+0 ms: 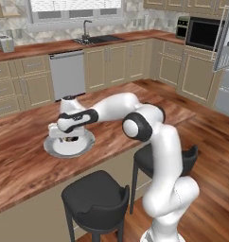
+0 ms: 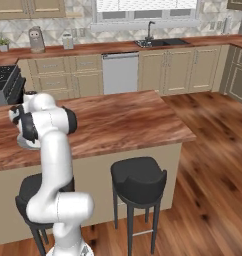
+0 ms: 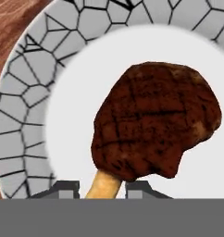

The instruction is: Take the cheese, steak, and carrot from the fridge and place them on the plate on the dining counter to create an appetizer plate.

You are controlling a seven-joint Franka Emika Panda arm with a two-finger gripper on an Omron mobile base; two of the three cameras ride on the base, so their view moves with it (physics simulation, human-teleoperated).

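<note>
Steak (image 3: 155,120) lies on the plate (image 3: 26,106), mid-plate, bone end between the gripper (image 3: 102,187) fingertips. Jaws slightly apart; possibly touching the bone, hard to tell. Plate sits on the counter (image 1: 22,165).

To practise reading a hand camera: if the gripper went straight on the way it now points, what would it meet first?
The steak: it lies right ahead of the gripper, its pale bone end between the fingertips. Behind it is the plate. How much gap is left cannot be judged.
</note>
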